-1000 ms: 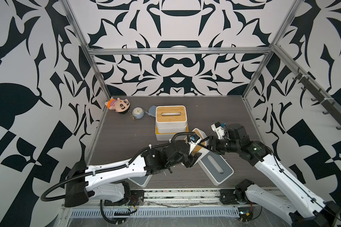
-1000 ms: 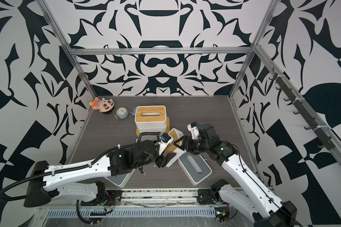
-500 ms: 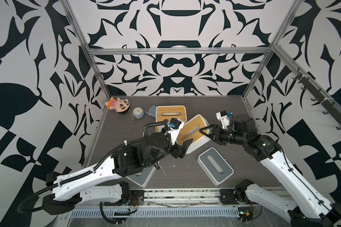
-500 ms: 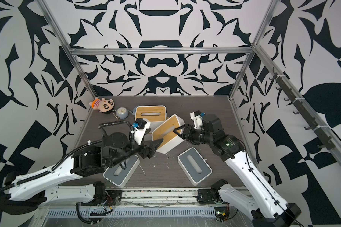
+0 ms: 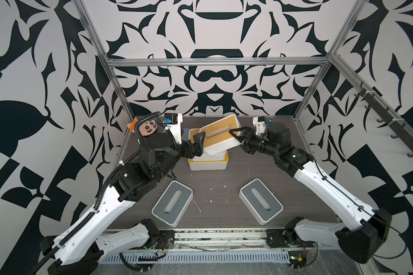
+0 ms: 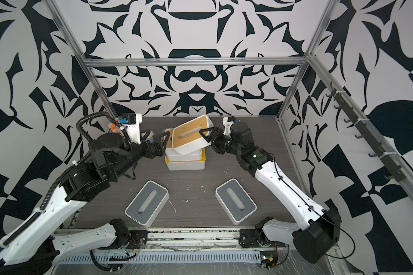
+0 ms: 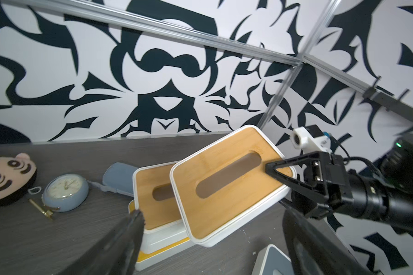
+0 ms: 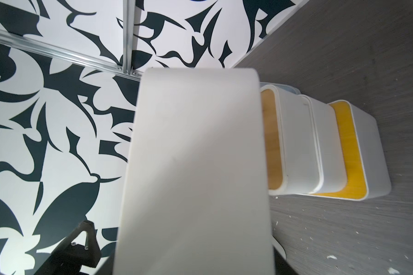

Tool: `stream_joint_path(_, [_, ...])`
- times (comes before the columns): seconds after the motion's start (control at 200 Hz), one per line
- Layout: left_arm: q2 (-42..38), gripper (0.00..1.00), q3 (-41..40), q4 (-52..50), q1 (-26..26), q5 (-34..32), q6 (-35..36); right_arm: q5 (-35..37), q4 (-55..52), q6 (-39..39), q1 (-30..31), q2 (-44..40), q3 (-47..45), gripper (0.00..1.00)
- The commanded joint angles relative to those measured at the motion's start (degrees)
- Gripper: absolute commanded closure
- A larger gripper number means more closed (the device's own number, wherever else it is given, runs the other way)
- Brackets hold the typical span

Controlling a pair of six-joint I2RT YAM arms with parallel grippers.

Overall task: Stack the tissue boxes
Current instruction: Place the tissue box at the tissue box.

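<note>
A yellow-lidded tissue box (image 5: 208, 163) stands at the back of the table with two bamboo-lidded boxes (image 7: 153, 190) stacked on it. A third bamboo-lidded box (image 5: 218, 133) (image 6: 188, 134) hangs tilted and askew just over that stack. My right gripper (image 5: 235, 138) (image 6: 206, 137) is shut on its right end, and the box's white side (image 8: 196, 166) fills the right wrist view. My left gripper (image 5: 197, 145) (image 7: 212, 214) stands open at the box's left end, with both fingers clear of it. Two grey-lidded boxes (image 5: 172, 206) (image 5: 260, 204) lie flat near the front.
A plush face (image 7: 7, 176), a small blue clock (image 7: 65, 191), a brass key (image 7: 42, 210) and a blue-grey pouch (image 7: 118, 177) lie at the back left beside the stack. Metal frame posts (image 5: 119, 100) and patterned walls close in the table.
Both arms carried the bamboo-lidded box from the front middle back to above the stack. The left gripper opened and let go of it. The right gripper kept its hold.
</note>
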Motion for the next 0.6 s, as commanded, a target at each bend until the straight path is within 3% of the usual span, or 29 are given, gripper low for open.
stream_joint_path(0.0, [1.9, 0.04, 1.7, -2.4, 5.7, 6.8, -5.9, 4.4, 13.7, 3.0, 1.5, 1.7, 4.6, 0.65])
stream_joint_path(0.32, [6.0, 0.02, -0.4, 1.7, 23.2, 22.4, -16.7, 9.9, 21.0, 4.1, 4.3, 9.5, 7.6, 0.66])
stream_joint_path(0.595, [10.8, 0.02, -1.8, 3.4, 29.1, 28.9, -22.1, 11.1, 22.2, 4.5, 4.6, 12.3, 7.4, 0.66])
